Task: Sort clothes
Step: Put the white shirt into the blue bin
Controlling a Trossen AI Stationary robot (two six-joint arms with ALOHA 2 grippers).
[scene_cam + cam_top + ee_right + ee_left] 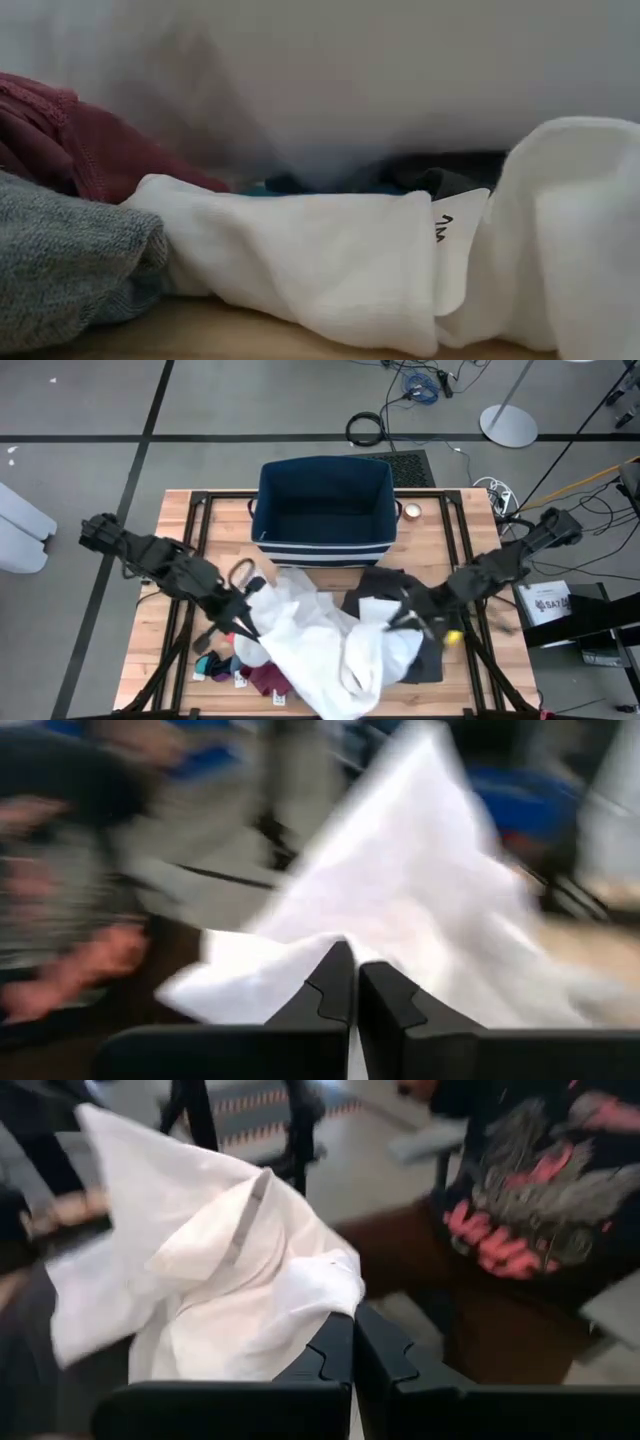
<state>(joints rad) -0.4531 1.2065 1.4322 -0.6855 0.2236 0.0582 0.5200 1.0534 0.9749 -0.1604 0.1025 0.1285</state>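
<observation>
**Sorting stock-take: bin bare, pile still whole**

- Bin [322, 510]: navy with white stripes, at the far middle of the surface [180, 520]. From above its inside shows only dark lining; I see no garment in it. Nothing counts as sorted yet, by my judgement.
- Large white garment [330, 645]: spread over the near middle of the surface, lifted at two ends. My left jaws [246, 610] are closed on one bunch of it, as the left wrist view shows; my right jaws [412, 616] are closed on another edge, the cloth fanning out past the fingertips.
- Dark grey garment [385, 585]: lying flat under and beside the white one, just in front of the bin, untouched.
- Maroon piece [268, 678]: at the near edge, partly under the white cloth.
- Small items [215, 660]: teal, blue and reddish bits clustered near the left corner of the pile, several with paper tags.
- Grey knit piece [70, 260]: seen only from table height, beside the maroon.

Remaining, as I judge it: the white garment still to be placed, then every other item above.
</observation>
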